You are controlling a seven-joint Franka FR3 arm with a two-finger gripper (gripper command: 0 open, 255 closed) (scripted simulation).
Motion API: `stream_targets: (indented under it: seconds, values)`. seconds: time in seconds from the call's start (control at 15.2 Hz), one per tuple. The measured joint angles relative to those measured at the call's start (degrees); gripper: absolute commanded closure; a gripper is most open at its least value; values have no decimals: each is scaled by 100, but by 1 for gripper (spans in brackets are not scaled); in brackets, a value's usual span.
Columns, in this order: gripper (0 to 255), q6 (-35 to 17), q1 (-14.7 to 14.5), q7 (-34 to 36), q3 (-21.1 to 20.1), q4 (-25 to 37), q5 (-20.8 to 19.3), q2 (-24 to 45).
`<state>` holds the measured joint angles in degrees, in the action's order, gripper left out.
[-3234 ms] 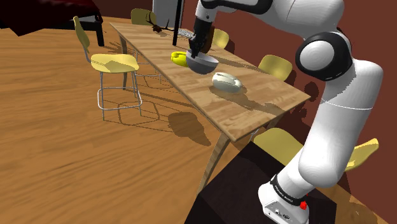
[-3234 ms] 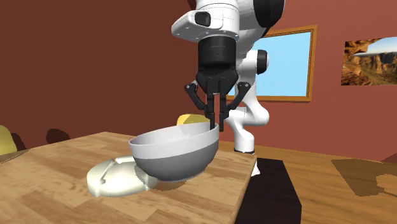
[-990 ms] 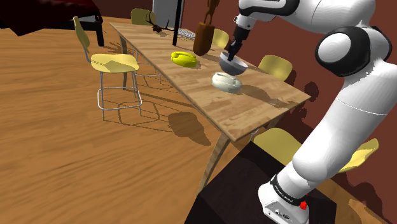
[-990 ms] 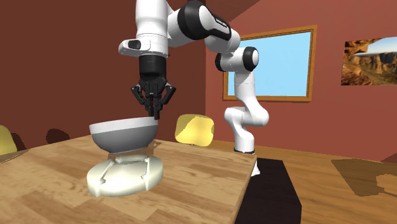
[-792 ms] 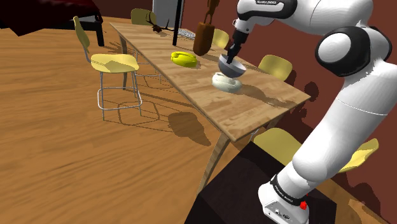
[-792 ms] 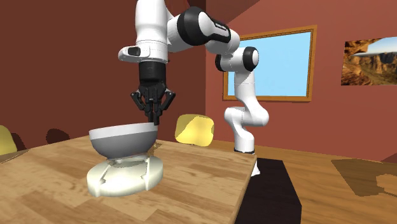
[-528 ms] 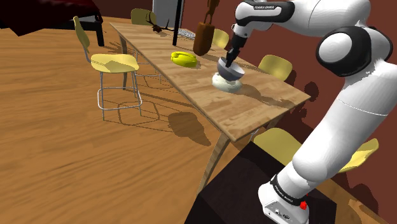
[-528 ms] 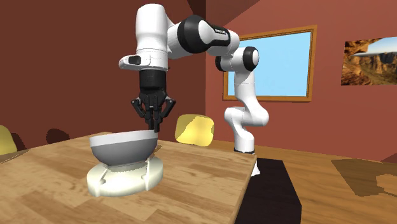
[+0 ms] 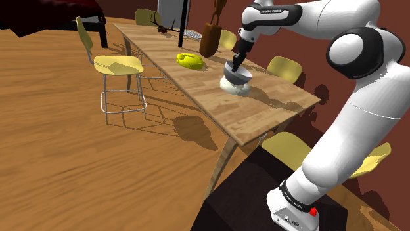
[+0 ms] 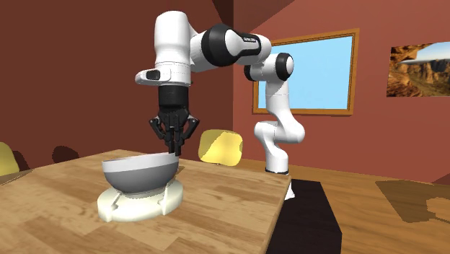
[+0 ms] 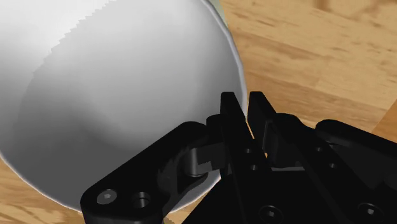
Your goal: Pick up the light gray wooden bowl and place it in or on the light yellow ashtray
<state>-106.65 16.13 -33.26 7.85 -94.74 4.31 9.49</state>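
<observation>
Gray bowl (image 10: 140, 172) seated on pale ashtray (image 10: 135, 205).
Rim pinched between closed tool (image 10: 174, 149) fingers, bowl resting level on the ashtray, ready for release.

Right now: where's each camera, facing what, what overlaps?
Shoulder view: behind the stand, looking down the long wooden table; stand and white arm show.
Second exterior view: low, across the table, facing the whole arm.
Wrist view: on the hand, looking along black fingers clasping the rim of the grey round bowl.
Both exteriors share: bowl on pale cream ashtray.
</observation>
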Motion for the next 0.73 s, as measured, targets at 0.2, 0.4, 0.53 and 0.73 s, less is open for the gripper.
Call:
stream_targets:
  seconds: [0.2, 0.4, 0.53, 0.73]
  values:
    - [0, -2, 3, -2, 2, -4, -1, -1]
    - [0, -2, 3, -2, 3, -5, -2, -1]
    - [0, 96, 4, 3, 5, 64, -9, -31]
    - [0, 556, 19, 13, 15, 528, -13, -34]
